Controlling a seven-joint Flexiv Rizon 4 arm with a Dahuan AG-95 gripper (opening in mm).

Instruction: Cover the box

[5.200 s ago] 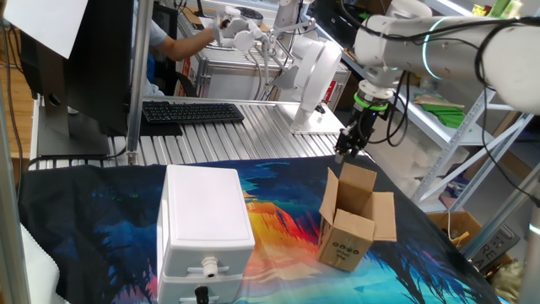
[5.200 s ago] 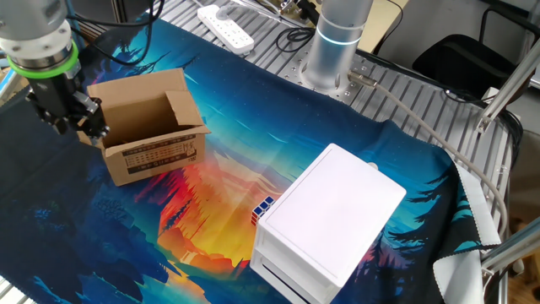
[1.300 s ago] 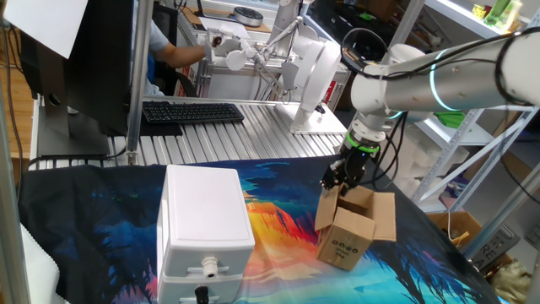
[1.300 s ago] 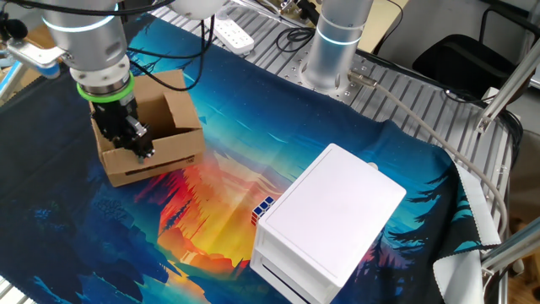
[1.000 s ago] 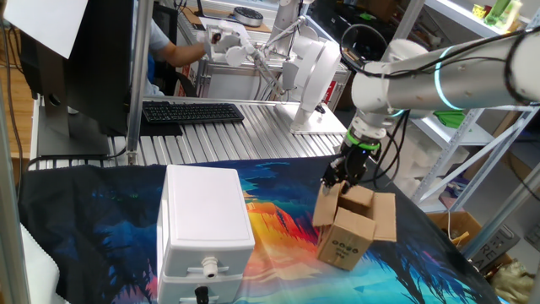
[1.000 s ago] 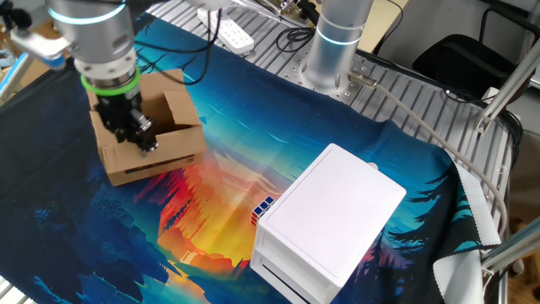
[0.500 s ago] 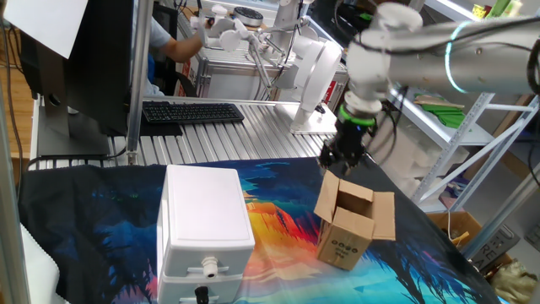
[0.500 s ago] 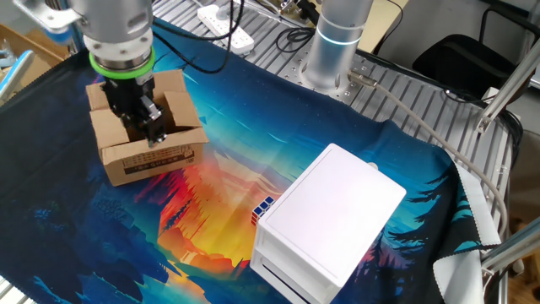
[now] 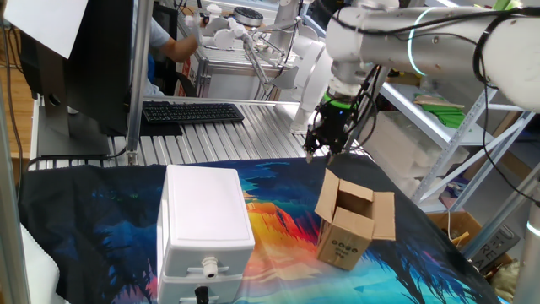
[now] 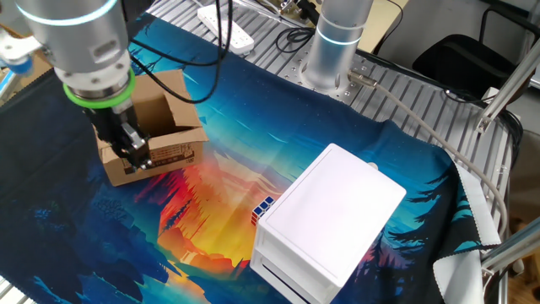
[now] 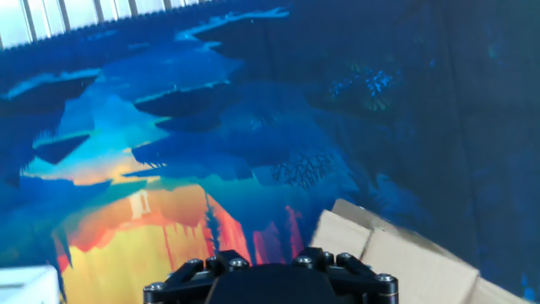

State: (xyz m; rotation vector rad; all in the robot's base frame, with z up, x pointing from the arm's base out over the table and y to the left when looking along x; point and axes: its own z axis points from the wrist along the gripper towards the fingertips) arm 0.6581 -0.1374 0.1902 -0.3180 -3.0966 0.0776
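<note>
The small brown cardboard box (image 9: pixel 353 221) stands on the colourful printed cloth (image 9: pixel 278 219) that covers the desk (image 9: pixel 219 135), beside the large white plastic case (image 9: pixel 205 228) and apart from it. Its top is open: one flap stands tilted up on the side toward the white case, another hangs outward on the opposite side, and black printed marks show on one wall. In the other fixed view the box (image 10: pixel 145 127) sits well apart from the white case (image 10: pixel 329 224), with a small coloured cube (image 10: pixel 261 209) lying just beside the case's edge nearest the box.

The gripper (image 9: pixel 321 149) hangs in the air above the cloth, higher than the box and beyond it, touching nothing. Its fingers (image 10: pixel 137 158) stand about half open with nothing between them. In the hand view only the gripper's black body (image 11: pixel 270 274) shows, with a corner of a box flap (image 11: pixel 396 253) beside it.

A black keyboard (image 9: pixel 192 111) lies on the desk beyond the white case.
</note>
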